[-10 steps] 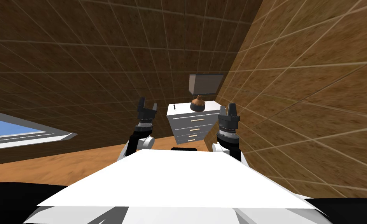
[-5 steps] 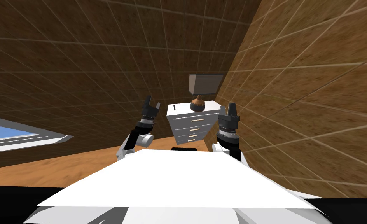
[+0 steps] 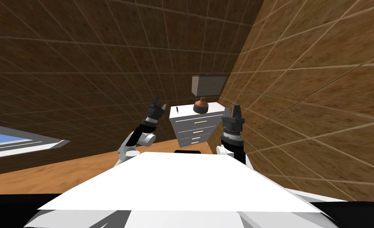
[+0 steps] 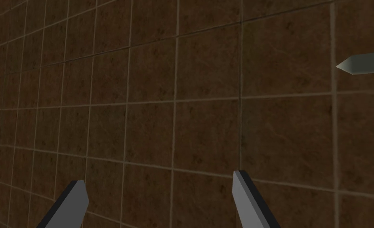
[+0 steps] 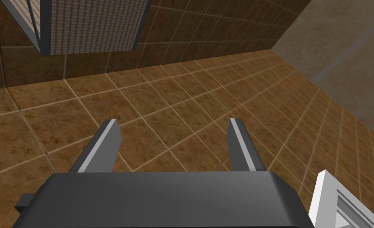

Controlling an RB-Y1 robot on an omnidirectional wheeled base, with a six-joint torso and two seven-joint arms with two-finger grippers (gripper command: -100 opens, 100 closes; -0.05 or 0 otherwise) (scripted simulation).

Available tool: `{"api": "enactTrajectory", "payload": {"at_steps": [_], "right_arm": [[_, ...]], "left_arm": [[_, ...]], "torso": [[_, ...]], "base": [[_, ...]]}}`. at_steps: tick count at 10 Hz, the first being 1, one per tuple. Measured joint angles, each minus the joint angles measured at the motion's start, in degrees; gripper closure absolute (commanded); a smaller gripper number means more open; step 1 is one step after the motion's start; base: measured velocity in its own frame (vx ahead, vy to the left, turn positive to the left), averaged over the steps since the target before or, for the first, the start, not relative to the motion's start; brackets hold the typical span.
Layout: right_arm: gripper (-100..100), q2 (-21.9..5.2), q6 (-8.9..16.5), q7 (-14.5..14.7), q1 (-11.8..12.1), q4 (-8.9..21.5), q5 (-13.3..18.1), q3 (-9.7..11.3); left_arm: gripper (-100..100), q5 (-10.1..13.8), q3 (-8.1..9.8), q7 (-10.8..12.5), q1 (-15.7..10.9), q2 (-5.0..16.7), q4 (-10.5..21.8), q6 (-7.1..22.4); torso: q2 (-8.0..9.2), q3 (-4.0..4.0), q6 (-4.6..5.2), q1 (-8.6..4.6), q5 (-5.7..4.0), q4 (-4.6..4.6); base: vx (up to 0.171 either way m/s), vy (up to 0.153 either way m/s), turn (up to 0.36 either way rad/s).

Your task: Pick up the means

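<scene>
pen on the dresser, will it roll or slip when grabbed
The pen is a thin dark stick lying on the dresser, so it probably rolls if nudged sideways. Tiny beside the vase, it is likely light. The open left gripper should close squarely across it, or it could slip.

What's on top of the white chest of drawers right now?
On the chest of drawers: a thin dark stick near its left end, a round brown vase further right. Anything behind the vase is hidden; the drawers are shut.

Left pincer point(image 3: 159, 103) and right pincer point(image 3: 231, 107) aloft (fingers of both apart).
</scene>
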Motion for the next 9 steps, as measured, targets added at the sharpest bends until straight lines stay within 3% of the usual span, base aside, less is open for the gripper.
{"api": "enactTrajectory", "payload": {"at_steps": [9], "right_arm": [[0, 0.00, 0.00, 0.00, 0.00, 0.00, 0.00, 0.00]], "left_arm": [[-100, 4.48, -1.07, -2.07, -7.60, 10.87, 1.65, 12.84]], "torso": [[0.02, 0.01, 0.00, -0.05, -0.01, 0.00]], "base": [[-0.003, -0.002, -0.045]]}}
